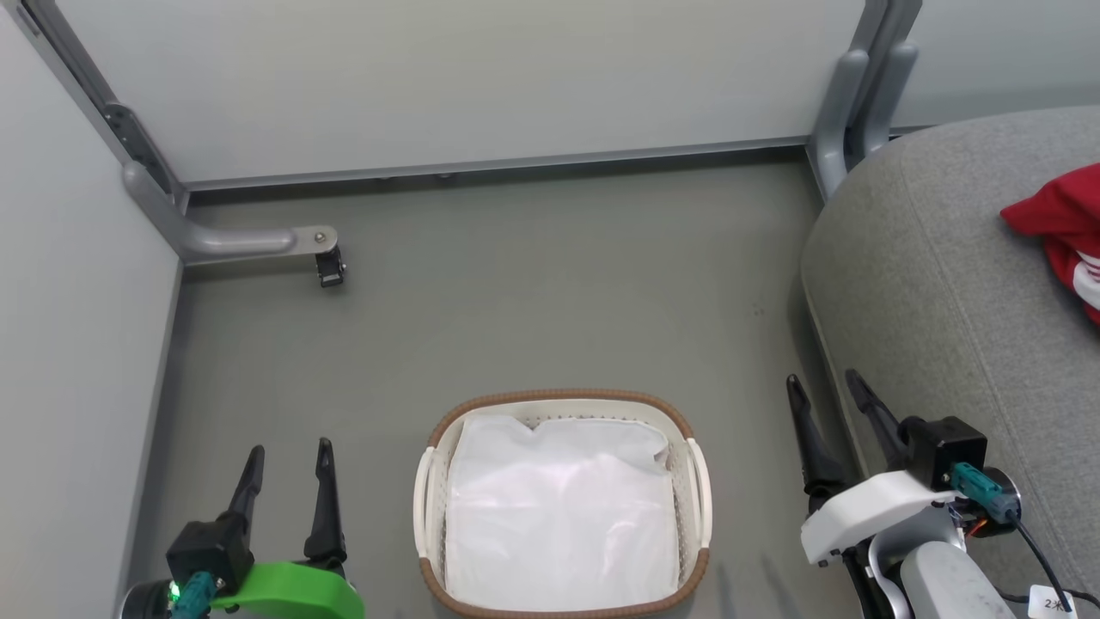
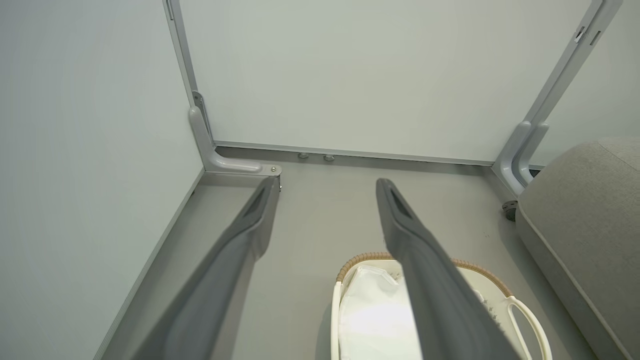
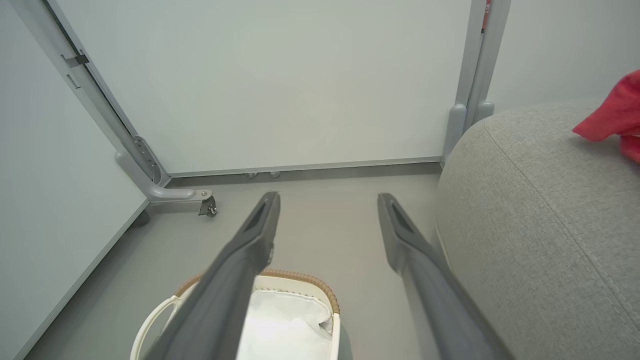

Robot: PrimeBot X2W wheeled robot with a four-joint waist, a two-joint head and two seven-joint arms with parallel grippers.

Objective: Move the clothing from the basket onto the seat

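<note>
1. Clothing point(image 1: 1061, 223) lies on the seat point(image 1: 928, 284), far right of the basket point(image 1: 559, 397) and beyond it. It runs off the picture edge, so I can't tell how all of it lies.
2. Basket interior: white liner point(image 1: 559, 507), no garment on it.
3. Judgement: the transfer looks done. The step in hand is likely a check and parking the arms.
4. To do it well, keep both arms off the basket rim and handles and don't snag the liner. The right arm should stay off the seat's front edge, since rubbing it could tug the fabric. Confirm the clothing sits well in from the seat edge so it won't slide down.
5. Left gripper point(image 1: 290, 447): left of the basket, over bare floor. Jaws are spread wide, holding nothing and touching nothing.
6. Right gripper point(image 1: 822, 378): right of the basket, between it and the seat. Jaws are spread wide and empty. It is just beside the seat's front edge, and I can't tell if it touches.
</note>
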